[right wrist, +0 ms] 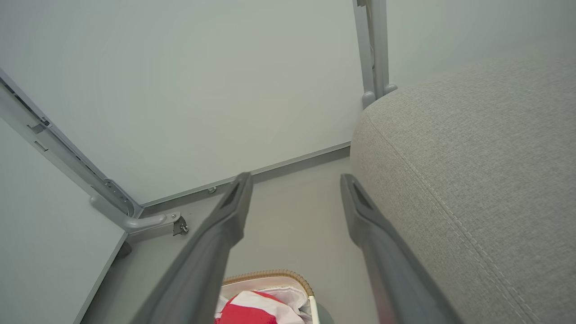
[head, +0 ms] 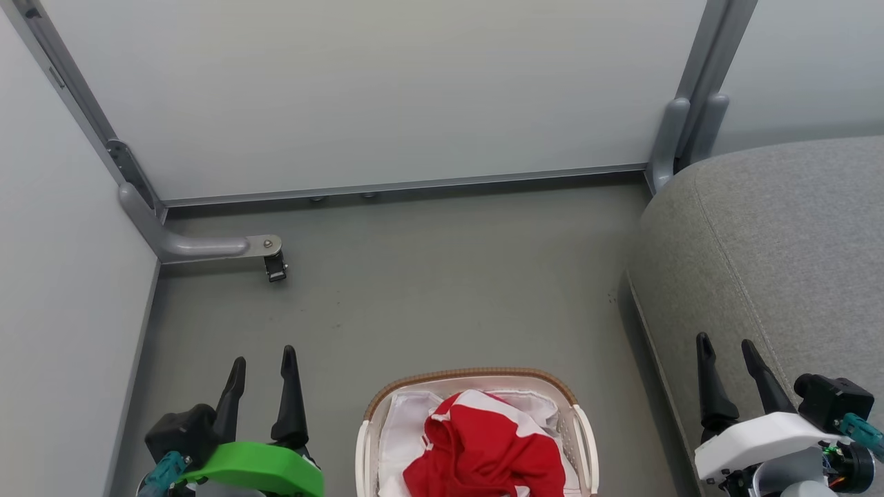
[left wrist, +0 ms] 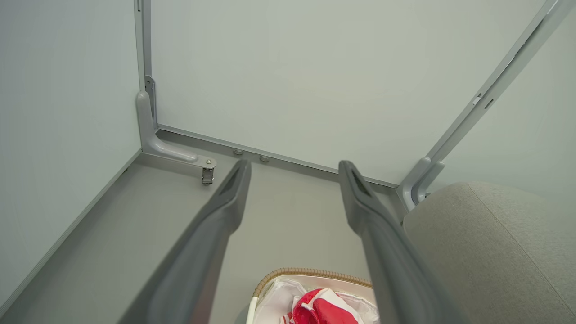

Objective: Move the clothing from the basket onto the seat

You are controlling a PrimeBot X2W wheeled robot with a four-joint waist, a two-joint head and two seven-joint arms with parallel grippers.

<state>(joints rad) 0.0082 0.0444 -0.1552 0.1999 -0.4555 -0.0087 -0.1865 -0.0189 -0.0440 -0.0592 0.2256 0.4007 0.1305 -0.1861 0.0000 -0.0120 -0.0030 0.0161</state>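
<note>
Since the left gripper (head: 263, 355) and right gripper (head: 725, 339) stand spread and empty, one should descend onto the clothing (head: 483, 442) in the basket (head: 476, 373), avoiding the white liner (head: 404, 431).

Left claw (head: 263, 354) green-cased, right claw (head: 725, 340) white-cased; long dark fingers (head: 290, 400), teal plugs (head: 860, 429)

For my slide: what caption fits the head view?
Left gripper and right gripper open, flanking the basket of red clothing; seat at right.
</note>
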